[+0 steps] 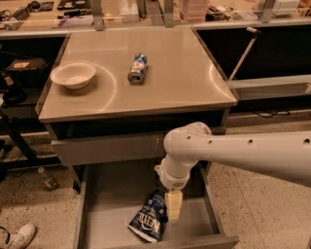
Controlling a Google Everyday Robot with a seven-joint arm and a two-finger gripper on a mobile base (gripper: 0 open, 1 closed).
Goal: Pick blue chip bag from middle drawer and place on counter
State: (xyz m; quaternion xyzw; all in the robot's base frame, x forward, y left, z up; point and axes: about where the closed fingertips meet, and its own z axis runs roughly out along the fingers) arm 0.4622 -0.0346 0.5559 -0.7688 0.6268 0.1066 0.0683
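The blue chip bag [148,217] lies crumpled on the flat bottom of the open middle drawer [107,209], toward its front centre. My gripper [173,208] hangs down from the white arm [233,155] into the drawer, its pale tip right against the bag's right edge. The counter [180,73] is the shiny beige top above the drawer.
A white bowl [73,74] sits at the counter's left. A blue-and-white can [138,68] lies on its side near the counter's middle. A cluttered shelf [146,9] runs along the back. A shoe [19,237] lies on the floor at lower left.
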